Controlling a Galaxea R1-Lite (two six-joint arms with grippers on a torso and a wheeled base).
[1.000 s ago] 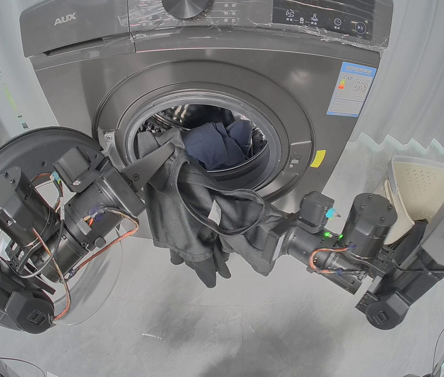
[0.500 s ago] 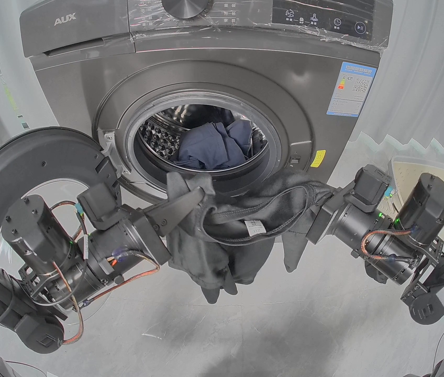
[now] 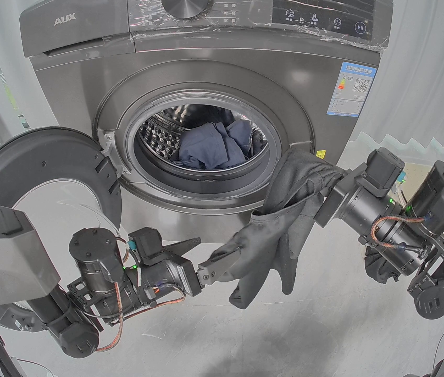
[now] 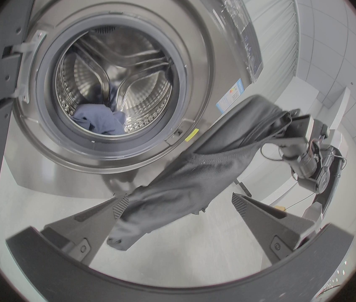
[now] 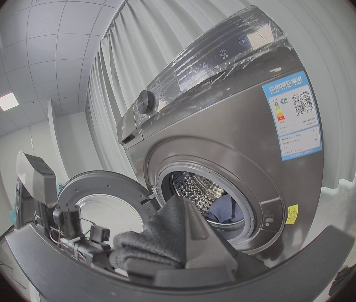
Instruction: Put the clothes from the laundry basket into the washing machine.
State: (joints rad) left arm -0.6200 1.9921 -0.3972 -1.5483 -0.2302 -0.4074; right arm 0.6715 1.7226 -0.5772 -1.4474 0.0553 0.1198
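Head view: right of centre, right gripper (image 3: 332, 184) clamps a dark garment (image 3: 279, 221) before the washing machine (image 3: 295, 79); lower centre, left gripper (image 3: 217, 248) gapes, one finger touching the cloth.

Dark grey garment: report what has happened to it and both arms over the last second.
The left gripper has dropped low, away from the drum mouth, and opened; the dark grey garment now only drapes against one finger. The right gripper, still shut on the garment, has risen to the right of the opening, pulling the cloth off the rim. Unchanged: blue clothes in the drum, door open.
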